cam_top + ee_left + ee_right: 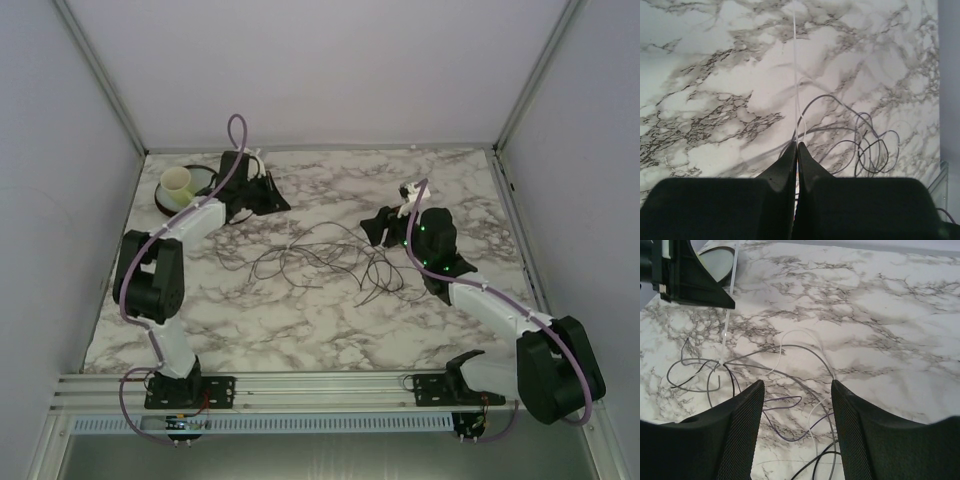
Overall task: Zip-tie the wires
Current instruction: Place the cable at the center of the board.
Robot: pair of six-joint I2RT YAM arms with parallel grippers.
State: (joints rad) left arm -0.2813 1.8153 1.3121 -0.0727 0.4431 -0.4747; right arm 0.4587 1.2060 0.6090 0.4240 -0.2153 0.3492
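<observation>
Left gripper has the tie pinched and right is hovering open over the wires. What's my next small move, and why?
Probably open the left gripper and let go of the zip tie's tail. The left gripper is shut on the tie, but the tie is already cinched around the wires, so no more pulling is needed.

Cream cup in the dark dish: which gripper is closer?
Left. The left gripper, shut on a zip tie, is just right of the cup; the open right gripper is beyond the wires, farther right.
</observation>
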